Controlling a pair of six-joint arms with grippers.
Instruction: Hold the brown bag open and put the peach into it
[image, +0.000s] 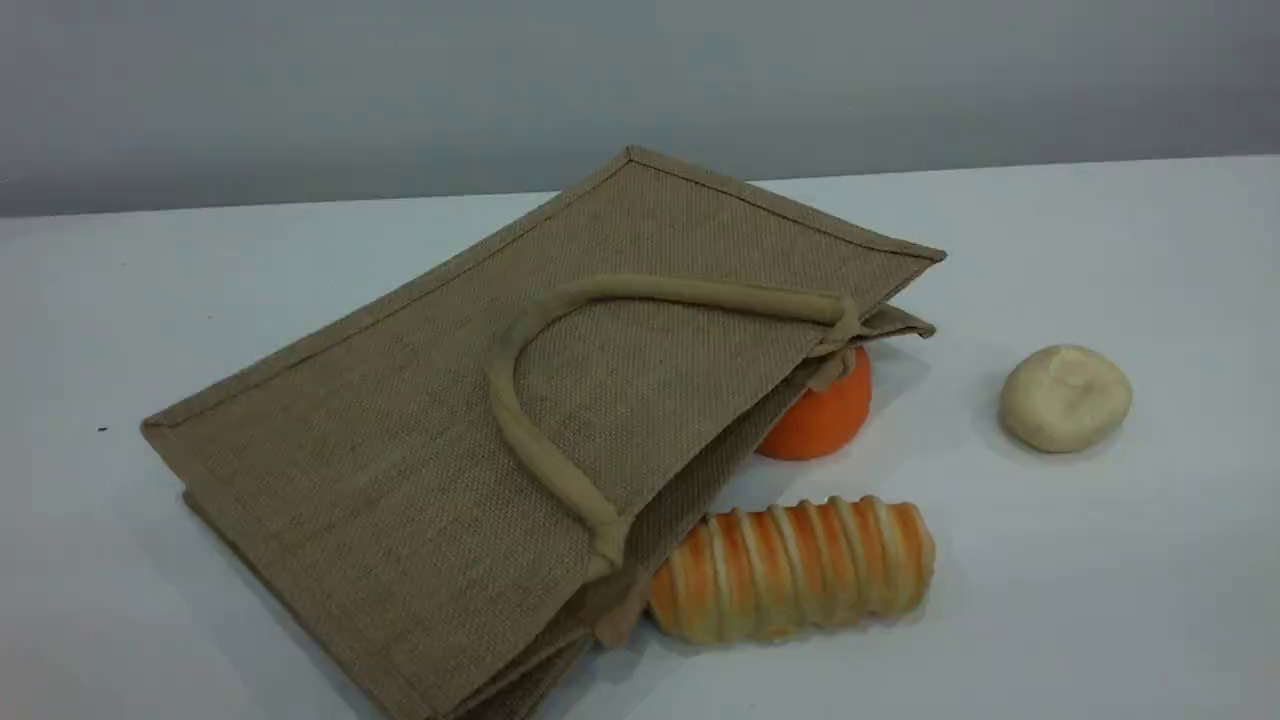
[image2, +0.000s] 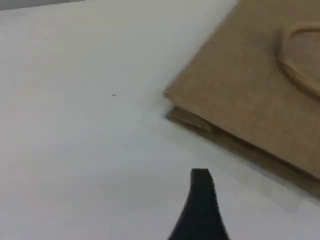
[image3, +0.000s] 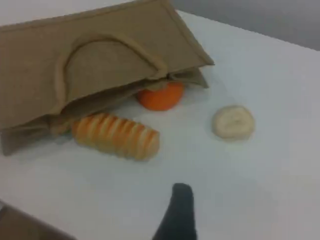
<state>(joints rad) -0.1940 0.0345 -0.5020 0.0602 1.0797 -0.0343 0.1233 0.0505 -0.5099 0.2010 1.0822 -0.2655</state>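
The brown bag (image: 420, 440) lies flat on its side on the white table, its mouth facing right and only slightly parted. A beige handle (image: 520, 420) rests on its upper face. The peach is in view to the right of the bag. Neither gripper appears in the scene view. In the left wrist view a dark fingertip (image2: 201, 176) hovers over bare table, short of the bag (image2: 250, 90) corner. In the right wrist view a fingertip (image3: 181, 200) hangs above the table in front of the bag (image3: 75, 65) mouth. Nothing is held by either one.
An orange round fruit (image: 825, 410) sits half under the bag's mouth edge. A striped orange-and-cream bread roll (image: 790, 570) lies just in front of the mouth. The cream-white lumpy peach (image: 1065, 397) rests to the right. A grey wall backs the table.
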